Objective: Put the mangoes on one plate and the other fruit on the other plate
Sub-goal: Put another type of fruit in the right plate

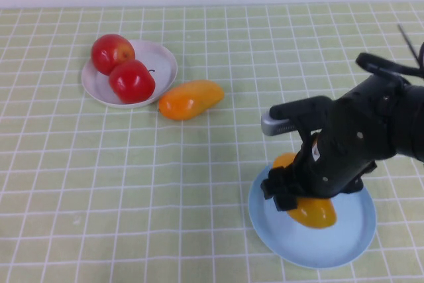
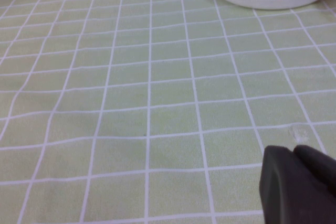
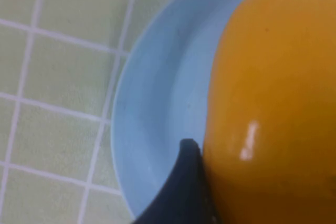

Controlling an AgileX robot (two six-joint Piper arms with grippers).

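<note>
Green checked cloth covers the whole table, with a pale wall behind it. On the far left sits the white plate, and both apples rest on it: one apple toward the back, the other apple in front, the two touching. Just beside that plate's near-right rim, on the bare cloth, lies a mango, tilted with its tip pointing right and away.

Near the right front of the table is the blue plate. The right gripper is low over it, its black arm covering much of the plate's far side. A second mango lies on this plate between the fingers, which stand wide open around it; the wrist view shows one dark finger pressed against the fruit's side, with the plate's rim curving beyond.

The left gripper hovers over bare cloth, the white plate and apples well ahead of it. Its fingers are shut.
</note>
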